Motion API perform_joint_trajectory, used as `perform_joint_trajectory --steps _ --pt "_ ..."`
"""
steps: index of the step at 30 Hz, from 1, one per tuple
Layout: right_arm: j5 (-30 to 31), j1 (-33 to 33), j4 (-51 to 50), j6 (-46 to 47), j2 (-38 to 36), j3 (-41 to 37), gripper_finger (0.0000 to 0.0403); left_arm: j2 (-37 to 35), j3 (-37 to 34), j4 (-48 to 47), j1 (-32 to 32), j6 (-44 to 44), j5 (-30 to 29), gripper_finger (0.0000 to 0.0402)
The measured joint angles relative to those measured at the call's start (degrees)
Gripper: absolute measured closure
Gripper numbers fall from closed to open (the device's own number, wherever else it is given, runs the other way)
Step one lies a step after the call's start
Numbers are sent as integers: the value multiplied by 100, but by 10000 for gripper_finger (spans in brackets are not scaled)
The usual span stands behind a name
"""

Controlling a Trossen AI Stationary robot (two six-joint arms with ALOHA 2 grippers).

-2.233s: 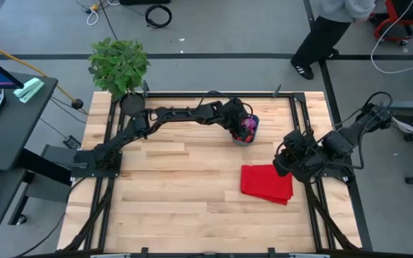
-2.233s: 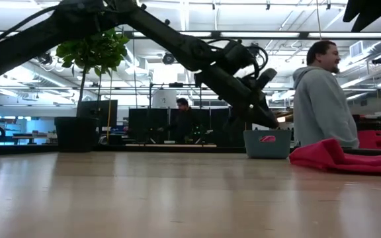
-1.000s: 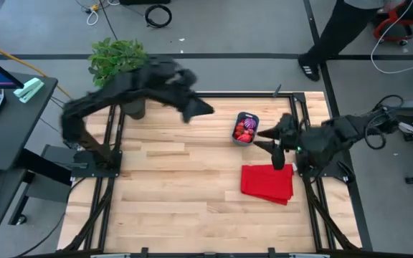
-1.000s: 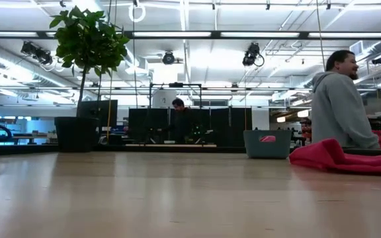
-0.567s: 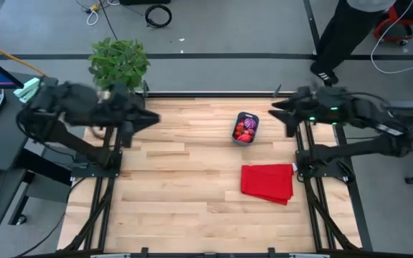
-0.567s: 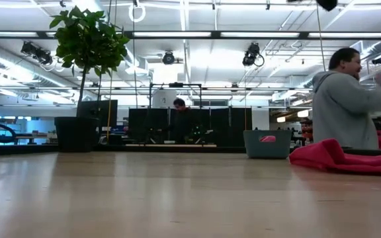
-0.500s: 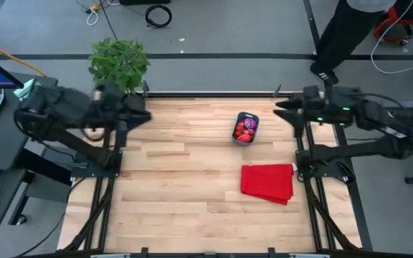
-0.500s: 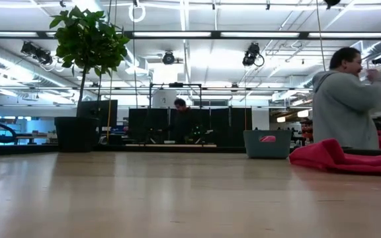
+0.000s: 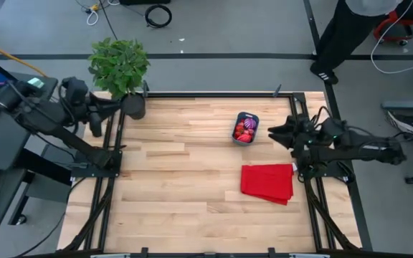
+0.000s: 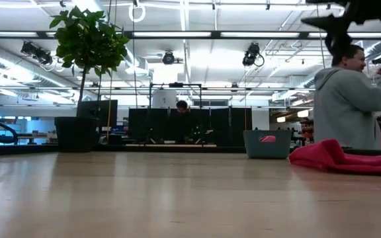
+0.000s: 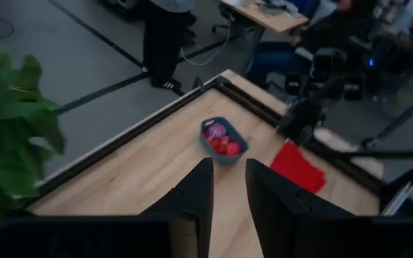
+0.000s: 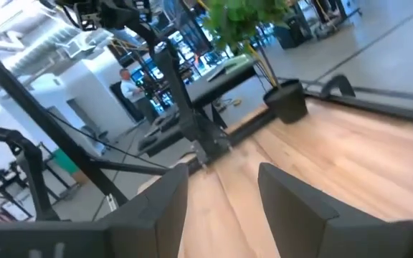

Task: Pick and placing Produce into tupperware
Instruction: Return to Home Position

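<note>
The blue tupperware (image 9: 246, 129) stands near the table's far edge, right of centre, resting on its base, with red and pink produce (image 9: 244, 130) and one purple piece inside. It also shows in the low view (image 10: 267, 143) and the left wrist view (image 11: 223, 140). My left gripper (image 9: 117, 107) is open and hangs over the far left corner beside the plant pot, far from the tub (image 11: 229, 168). My right gripper (image 9: 274, 131) is open above the table, just right of the tub, touching nothing (image 12: 221, 175).
A flat red cloth (image 9: 267, 183) lies near the right edge, in front of the tub. A potted plant (image 9: 120, 68) stands at the far left corner. A person (image 10: 346, 106) stands beyond the far right side. Bare wood fills the middle and left of the table.
My left gripper has drawn back from the middle of the far edge to the far left corner. My right arm swung up and toward the far right corner, then came back down beside the tub. The tub, produce and cloth have stayed put.
</note>
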Motion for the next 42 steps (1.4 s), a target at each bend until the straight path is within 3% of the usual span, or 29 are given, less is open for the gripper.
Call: perform_joint_trajectory --steps 6,14,17,21,24,27,37,42 --pt "202 0 187 210 -85 -530 223 -705 -875 -77 -16 355 0 321" --pt "262 0 217 224 -72 -569 223 -2320 -2902 265 -10 -540 -23 313" --pt "262 0 209 266 -72 -569 223 -2878 -4049 1575 -16 -323 0 310" --pt "255 0 208 263 -63 -569 223 -3403 -5744 4349 -14 916 421 314" --pt "253 0 193 263 -46 -569 223 -3486 -6882 6386 -15 1929 675 320" --pt "253 0 204 261 -48 -569 223 -3531 -7623 7575 49 2493 659 323" --pt "256 -7 202 52 -48 -569 223 -4325 -7910 7705 1020 2986 486 311" --pt "255 -7 147 -147 -48 -569 223 -4719 -7907 7180 1292 2851 510 308"
